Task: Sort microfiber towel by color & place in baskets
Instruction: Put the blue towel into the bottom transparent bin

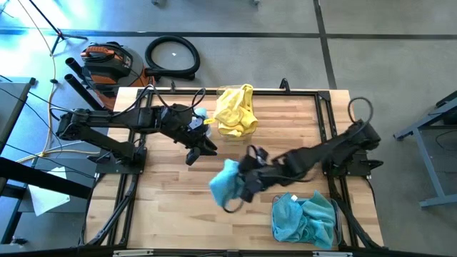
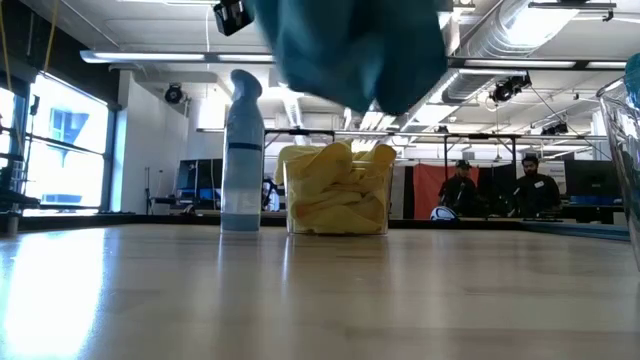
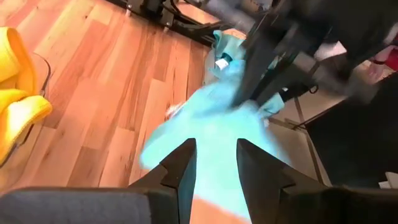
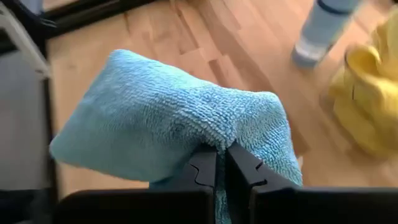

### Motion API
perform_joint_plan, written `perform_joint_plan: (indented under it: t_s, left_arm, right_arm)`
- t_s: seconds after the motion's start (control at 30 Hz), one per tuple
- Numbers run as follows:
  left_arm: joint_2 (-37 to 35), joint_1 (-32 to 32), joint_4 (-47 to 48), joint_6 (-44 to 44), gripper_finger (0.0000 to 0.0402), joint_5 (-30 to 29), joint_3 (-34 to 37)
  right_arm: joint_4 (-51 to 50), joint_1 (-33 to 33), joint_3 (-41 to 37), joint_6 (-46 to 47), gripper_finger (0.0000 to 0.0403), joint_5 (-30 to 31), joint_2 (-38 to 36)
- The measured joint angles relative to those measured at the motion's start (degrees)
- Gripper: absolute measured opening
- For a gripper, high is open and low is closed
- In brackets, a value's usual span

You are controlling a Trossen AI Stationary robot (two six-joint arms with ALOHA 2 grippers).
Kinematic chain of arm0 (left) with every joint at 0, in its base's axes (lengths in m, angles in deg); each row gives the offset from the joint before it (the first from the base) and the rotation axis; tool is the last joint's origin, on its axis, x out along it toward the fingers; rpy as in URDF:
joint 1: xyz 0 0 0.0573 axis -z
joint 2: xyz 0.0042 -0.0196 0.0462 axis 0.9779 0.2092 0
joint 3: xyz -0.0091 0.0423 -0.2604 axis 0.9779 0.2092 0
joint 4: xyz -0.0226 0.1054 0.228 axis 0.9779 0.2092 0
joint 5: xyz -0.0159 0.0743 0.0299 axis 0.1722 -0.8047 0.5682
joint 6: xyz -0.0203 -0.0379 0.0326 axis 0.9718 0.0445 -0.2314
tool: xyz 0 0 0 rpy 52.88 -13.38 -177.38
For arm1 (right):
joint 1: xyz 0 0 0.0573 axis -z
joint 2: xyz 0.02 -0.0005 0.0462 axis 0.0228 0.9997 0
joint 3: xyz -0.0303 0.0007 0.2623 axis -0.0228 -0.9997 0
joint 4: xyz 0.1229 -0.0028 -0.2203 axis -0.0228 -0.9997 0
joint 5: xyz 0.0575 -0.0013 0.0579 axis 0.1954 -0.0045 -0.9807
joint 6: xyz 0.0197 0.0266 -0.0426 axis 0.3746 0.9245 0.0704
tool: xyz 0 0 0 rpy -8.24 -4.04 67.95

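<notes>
My right gripper is shut on a teal-blue towel above the middle of the table. The towel also shows in the right wrist view and at the top of the low view. My left gripper is open and empty, left of that towel; in its wrist view its fingers point at the towel. Several yellow towels fill a clear basket at the far middle. More teal towels lie in a clear basket at the near right. My right gripper pinches a bunched fold of the teal towel between its two fingers. The fingers come from the table's right. The towel bulges out ahead of the fingers and hangs clear of the table, slack.
A white-and-blue spray bottle stands upright just left of the yellow basket; it also shows in the high view. The teal basket's wall shows at the low view's right edge. Bare wood lies at the near left. People stand in the room behind.
</notes>
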Motion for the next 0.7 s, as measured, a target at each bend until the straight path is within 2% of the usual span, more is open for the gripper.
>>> perform_joint_plan:
  t_s: [0.2,0.3,0.53,0.7]
  left_arm:
    - [-0.02,0.00,0.59,-0.11,0.0103,0.21,0.02]
    - [0.00,0.00,1.31,-1.51,0.0103,0.23,0.02]
    - [0.00,0.00,3.35,-1.55,0.0104,0.24,0.02]
    - [0.00,0.00,3.34,-1.53,0.0103,0.24,0.03]
  right_arm:
    - [-7.89,-7.84,0.00,16.45,0.0001,0.76,-6.49]
    - [-11.58,-11.99,0.00,26.14,0.0001,-0.89,-9.01]
    - [-24.00,-22.07,0.00,51.90,0.0000,-11.24,-11.89]
    - [-35.35,-27.20,0.00,67.79,0.0000,-21.68,-11.70]
